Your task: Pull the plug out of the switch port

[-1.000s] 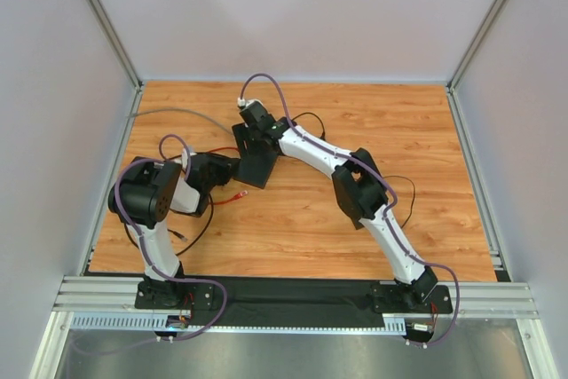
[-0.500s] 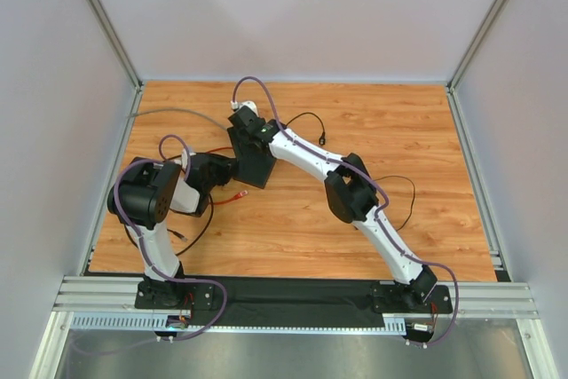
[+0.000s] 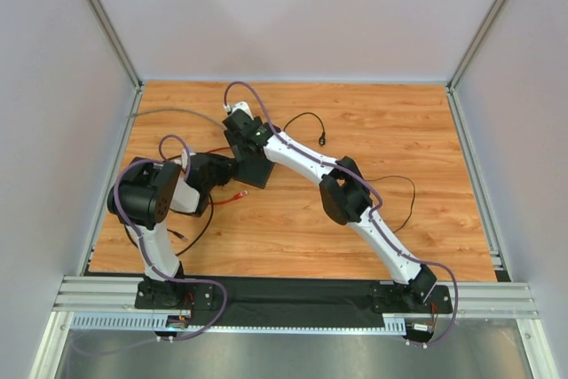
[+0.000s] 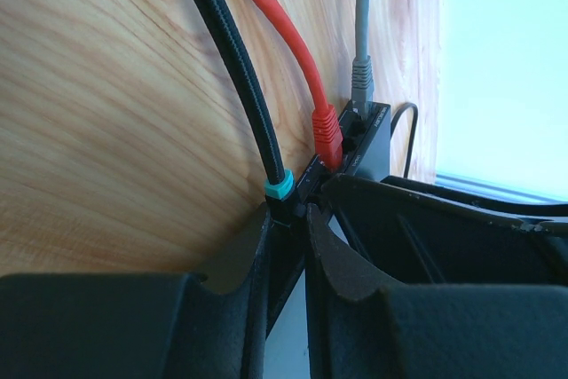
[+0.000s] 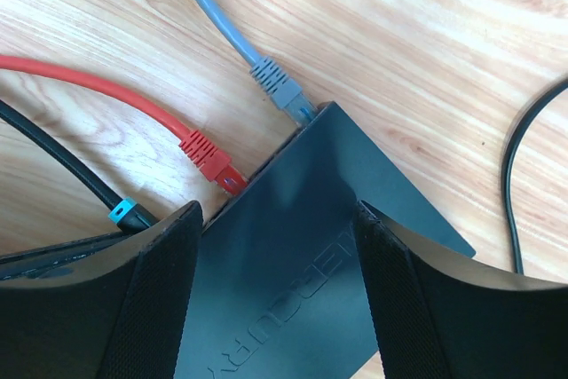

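Might drag switch (image 5: 311, 166) across counter (image 5: 399, 24) instead of freeing plug (image 4: 280, 191), given left claw (image 4: 291, 210) clamped on plug and right claw (image 5: 277, 210) merely spread wide over switch.

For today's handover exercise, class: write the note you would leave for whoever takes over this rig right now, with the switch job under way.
Left end effector: shut on the black plug with the teal collar, right at the switch.
Right end effector: open, fingers spread over the switch; contact unclear.
Done: black plug gripped, not yet out. Red plug and grey plug also sit in their ports.
Left: probably steady the switch, pull the black plug straight out.
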`<state>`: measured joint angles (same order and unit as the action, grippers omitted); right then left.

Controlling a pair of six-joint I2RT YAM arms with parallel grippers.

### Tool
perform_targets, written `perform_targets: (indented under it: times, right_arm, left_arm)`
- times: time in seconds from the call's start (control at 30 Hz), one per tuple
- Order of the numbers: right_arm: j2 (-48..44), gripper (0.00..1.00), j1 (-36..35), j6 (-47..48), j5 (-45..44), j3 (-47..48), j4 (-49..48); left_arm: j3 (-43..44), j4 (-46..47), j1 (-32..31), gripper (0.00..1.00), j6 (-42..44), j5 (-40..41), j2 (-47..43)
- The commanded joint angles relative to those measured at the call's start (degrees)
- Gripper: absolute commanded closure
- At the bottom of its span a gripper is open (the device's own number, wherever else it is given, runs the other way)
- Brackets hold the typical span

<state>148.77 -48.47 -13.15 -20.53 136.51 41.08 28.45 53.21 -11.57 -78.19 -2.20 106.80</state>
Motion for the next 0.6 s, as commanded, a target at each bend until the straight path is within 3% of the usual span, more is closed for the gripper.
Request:
perform_targets:
  times: [0.0, 0.27, 0.57]
  right_arm:
    - [5.0, 0.3, 0.2, 3.1, -0.4, -0.1, 5.9]
    - [4.9, 0.3, 0.0, 8.0, 6.2, -1.9, 6.4]
    - [3.7, 0.29, 0.1, 12.2, 9.3, -3.9, 6.6]
  left_arm:
    - [-1.5, -4.2, -0.1, 1.0, 1.8, 1.7, -0.8]
    - [-0.4, -3.6, 0.5, 1.0, 3.2, 1.5, -0.3]
    - [-1.2, 5.6, 3.6, 1.0, 3.8, -1.4, 3.0]
